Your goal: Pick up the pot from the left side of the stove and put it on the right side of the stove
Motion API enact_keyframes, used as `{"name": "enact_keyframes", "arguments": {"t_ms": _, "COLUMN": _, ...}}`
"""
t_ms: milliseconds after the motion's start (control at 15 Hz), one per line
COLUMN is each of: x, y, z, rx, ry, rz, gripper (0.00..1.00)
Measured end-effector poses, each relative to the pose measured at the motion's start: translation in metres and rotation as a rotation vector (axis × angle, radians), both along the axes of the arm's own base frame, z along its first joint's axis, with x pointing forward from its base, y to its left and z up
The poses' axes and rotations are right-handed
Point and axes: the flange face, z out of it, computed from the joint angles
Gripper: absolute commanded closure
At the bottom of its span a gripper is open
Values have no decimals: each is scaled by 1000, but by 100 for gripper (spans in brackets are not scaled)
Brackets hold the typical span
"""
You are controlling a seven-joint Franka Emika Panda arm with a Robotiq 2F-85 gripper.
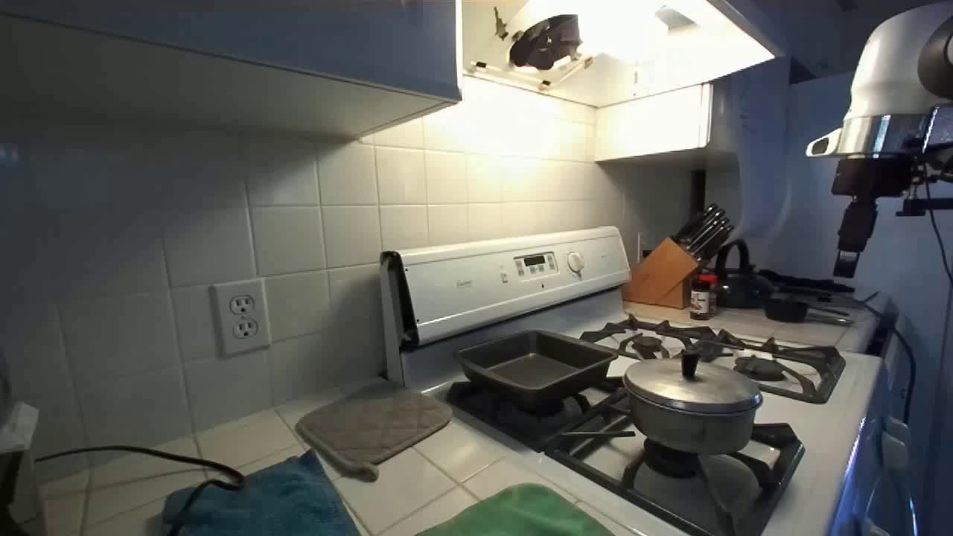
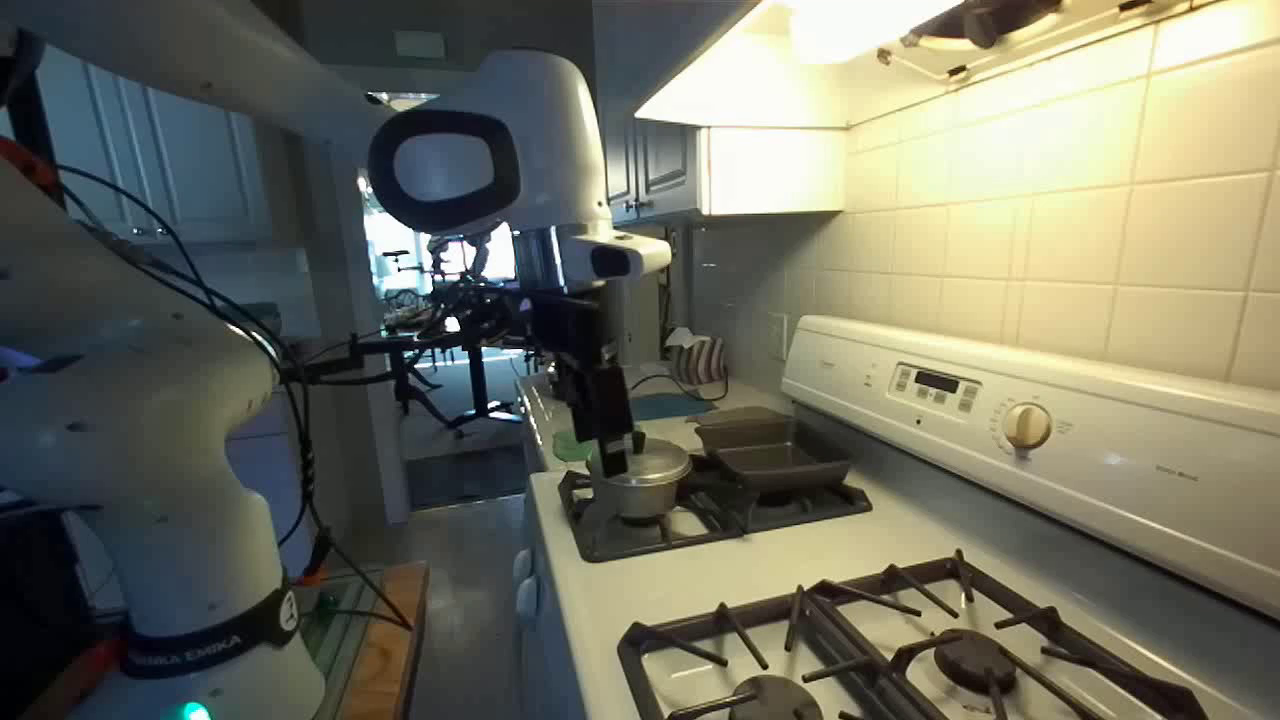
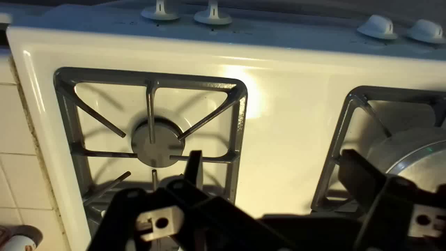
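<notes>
The silver-grey pot (image 1: 692,428) stands upright with its lid and dark knob on the front burner grate at one end of the white stove (image 1: 476,298). In an exterior view the pot (image 2: 650,497) is on the far grate of the stove (image 2: 690,580), partly behind a gripper finger. My gripper (image 2: 614,465) hangs above the stove's height, apart from the pot; in an exterior view it (image 1: 845,264) shows at the right edge. In the wrist view the gripper (image 3: 272,153) is wide open and empty. The pot (image 3: 427,165) is partly visible at the right edge, behind one finger.
A dark baking pan (image 1: 536,365) sits on the grate behind the pot. Beyond the stove's far end are a knife block (image 1: 659,279), a jar (image 1: 700,299) and a kettle (image 1: 744,289). A pot holder (image 1: 376,428), blue towel (image 1: 275,499) and green cloth (image 1: 521,514) lie on the counter.
</notes>
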Motion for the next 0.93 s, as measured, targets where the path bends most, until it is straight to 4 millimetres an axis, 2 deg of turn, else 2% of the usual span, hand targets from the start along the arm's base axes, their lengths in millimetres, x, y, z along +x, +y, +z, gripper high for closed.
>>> {"name": "enact_keyframes", "arguments": {"t_ms": 600, "x": 0, "y": 0, "z": 0, "rx": 5, "ry": 0, "rz": -16, "gripper": 0}}
{"name": "enact_keyframes", "arguments": {"t_ms": 933, "x": 26, "y": 11, "z": -12, "rx": 75, "ry": -47, "rz": -266, "gripper": 0}}
